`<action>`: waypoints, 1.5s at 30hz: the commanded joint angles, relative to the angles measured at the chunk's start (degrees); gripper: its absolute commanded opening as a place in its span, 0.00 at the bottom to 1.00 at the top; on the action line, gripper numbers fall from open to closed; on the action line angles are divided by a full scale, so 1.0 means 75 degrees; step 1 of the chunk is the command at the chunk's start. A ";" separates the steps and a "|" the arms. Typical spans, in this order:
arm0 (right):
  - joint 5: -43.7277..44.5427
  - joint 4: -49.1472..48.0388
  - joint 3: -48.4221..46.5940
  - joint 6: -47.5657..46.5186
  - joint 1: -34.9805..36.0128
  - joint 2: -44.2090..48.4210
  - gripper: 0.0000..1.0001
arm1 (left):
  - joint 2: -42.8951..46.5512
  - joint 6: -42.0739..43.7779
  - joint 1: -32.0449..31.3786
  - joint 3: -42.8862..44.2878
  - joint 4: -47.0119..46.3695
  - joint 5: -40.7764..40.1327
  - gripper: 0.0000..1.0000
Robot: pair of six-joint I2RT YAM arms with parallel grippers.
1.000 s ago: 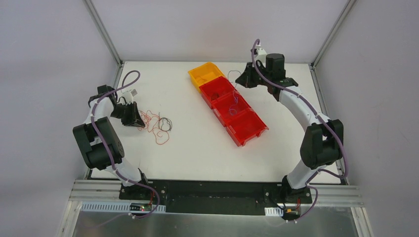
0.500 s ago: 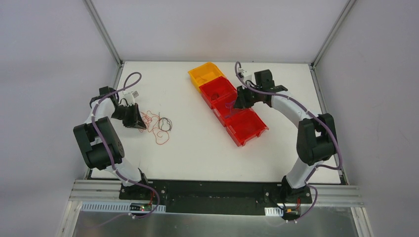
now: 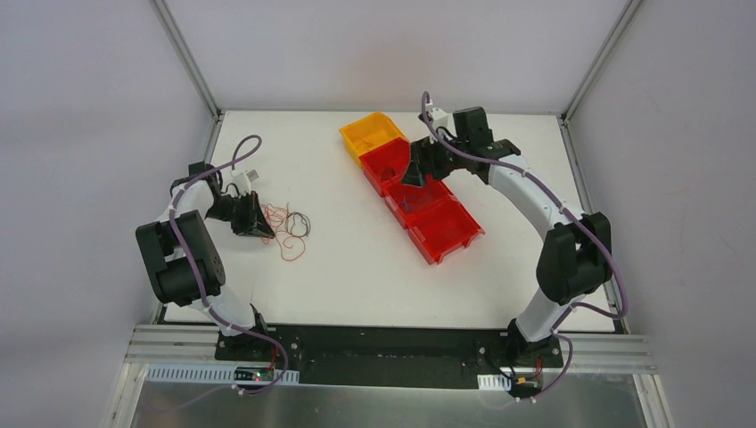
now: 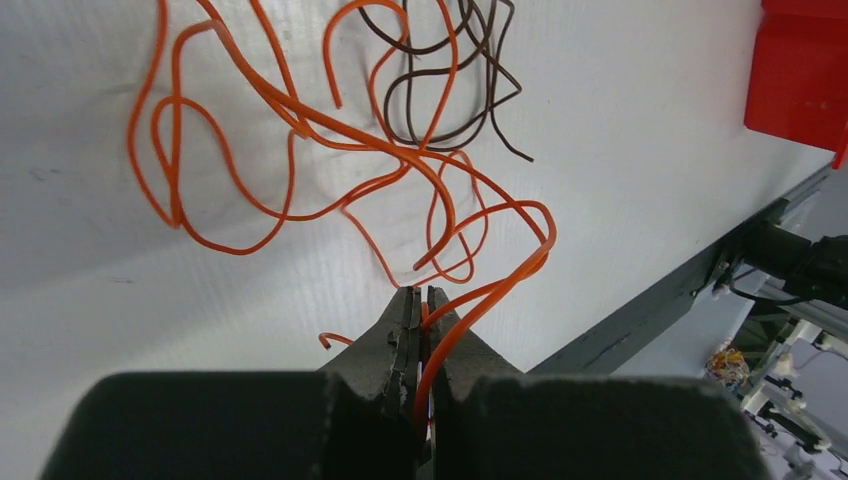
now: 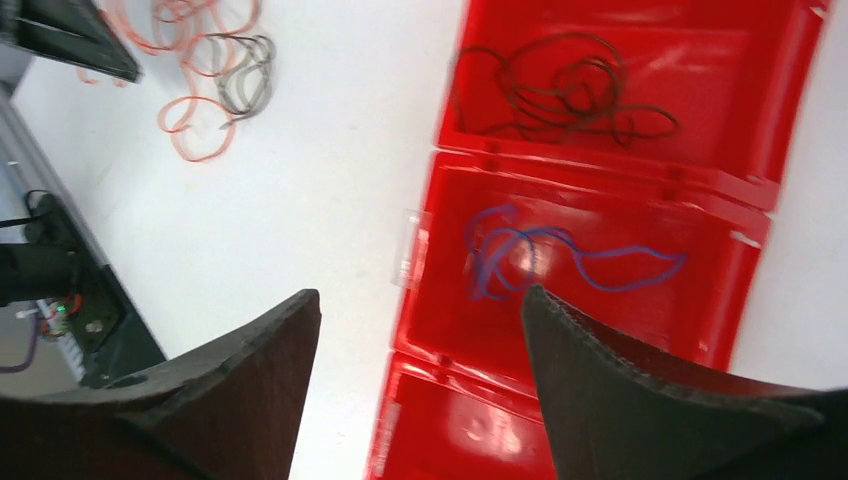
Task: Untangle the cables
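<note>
Bright, even overhead light, just soft shadows on the white bench (image 3: 357, 267). Right wrist view has motion blur, cables (image 5: 245, 75) look smeared; left wrist view's sharp.

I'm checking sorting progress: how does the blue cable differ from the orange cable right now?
The blue cable lies in a red bin; the orange cable sprawls on the white table. The blue cable is free, under the open right end effector; the orange cable is pinched by the shut left end effector. Both are thin, curly wires.
</note>
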State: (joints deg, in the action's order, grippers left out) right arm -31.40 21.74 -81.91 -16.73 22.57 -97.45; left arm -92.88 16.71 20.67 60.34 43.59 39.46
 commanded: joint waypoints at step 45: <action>0.1593 -0.5656 -0.1201 0.1446 0.4058 -0.3975 0.73 | 0.1537 -0.1076 -0.0002 0.2138 0.1954 -0.0651 0.00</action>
State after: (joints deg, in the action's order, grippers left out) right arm -21.63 -19.35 -86.30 -5.58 52.45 -125.93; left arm -81.43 8.60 19.68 78.67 59.81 44.42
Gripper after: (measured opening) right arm 0.729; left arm 0.023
